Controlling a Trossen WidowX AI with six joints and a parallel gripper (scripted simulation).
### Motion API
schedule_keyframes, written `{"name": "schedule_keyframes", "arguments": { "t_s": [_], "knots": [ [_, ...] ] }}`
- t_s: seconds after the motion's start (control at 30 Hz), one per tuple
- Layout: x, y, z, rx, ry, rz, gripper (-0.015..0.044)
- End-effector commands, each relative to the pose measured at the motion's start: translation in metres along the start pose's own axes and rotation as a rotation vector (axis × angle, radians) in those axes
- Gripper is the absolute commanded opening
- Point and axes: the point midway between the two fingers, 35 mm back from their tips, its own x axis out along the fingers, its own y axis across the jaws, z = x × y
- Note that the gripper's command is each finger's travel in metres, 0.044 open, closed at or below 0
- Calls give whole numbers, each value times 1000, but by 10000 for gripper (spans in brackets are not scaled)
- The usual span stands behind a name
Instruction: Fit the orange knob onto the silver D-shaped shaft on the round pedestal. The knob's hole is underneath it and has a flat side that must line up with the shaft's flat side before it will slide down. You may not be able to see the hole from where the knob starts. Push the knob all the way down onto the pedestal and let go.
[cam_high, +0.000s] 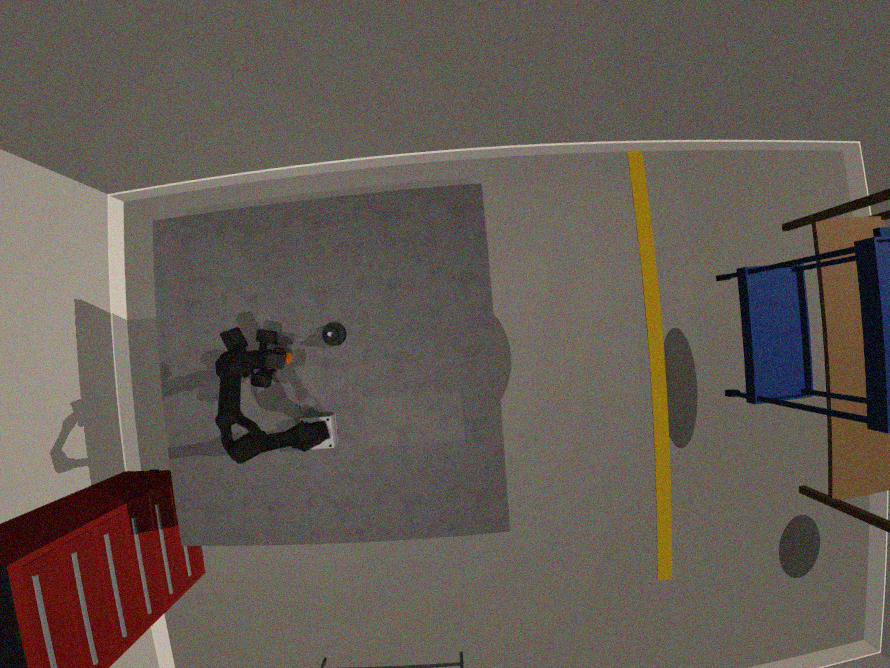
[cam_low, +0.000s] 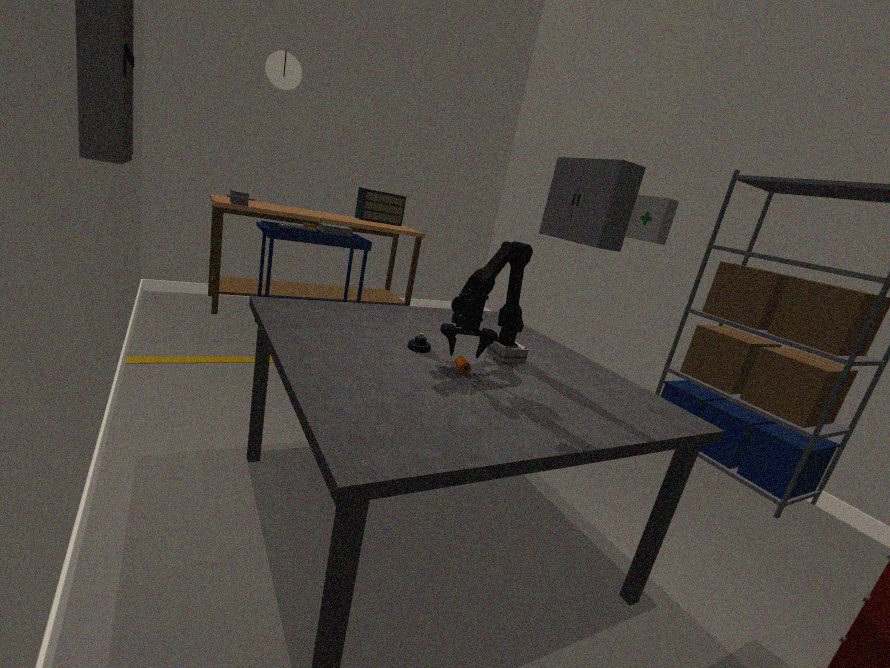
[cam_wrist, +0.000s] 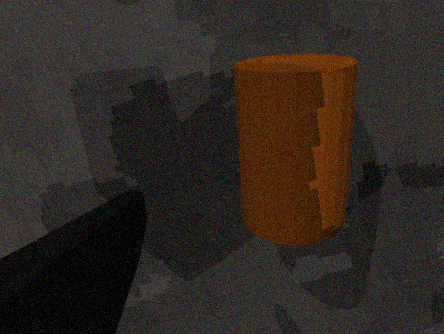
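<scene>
The widowX gripper (cam_high: 286, 357) (cam_low: 465, 355) stood wide open above the orange knob (cam_high: 288, 358) (cam_low: 462, 365) (cam_wrist: 295, 150), with nothing between its fingers. The knob lay on its side on the dark grey table (cam_high: 402, 287) (cam_low: 402, 417), to the near side of the round pedestal (cam_high: 334, 333) (cam_low: 419, 345) in the exterior view and apart from it; the silver shaft rose bare from the pedestal.

The likeliest trouble was an off-centre grasp. In the wrist view only one finger (cam_wrist: 95, 255) showed, at the left, so the knob's centring could not be judged. Had the gripper come down askew, a fingertip might have struck the knob or nudged it, and its round side would have let it roll.

A second risk lay in its pose. Because the knob was lying down, it would have needed turning upright, hole downward, before fitting; a loose pinch on that curved side could have let it twist during the turn.

The hole could not be made out, nor its flat side. Had that flat gone unmatched to the shaft's, the knob would probably have jammed on top, and pushing harder might have tilted it or made it slip.
</scene>
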Motion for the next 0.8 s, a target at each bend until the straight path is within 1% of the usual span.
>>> {"name": "schedule_keyframes", "arguments": {
  "t_s": [0.0, 0.7, 0.77],
  "knots": [
    [10, -2, 2, 4, -12, -9, 440],
    [41, -4, 3, 4, -12, -9, 440],
    [41, -4, 3, 4, -12, -9, 387]
  ]
}}
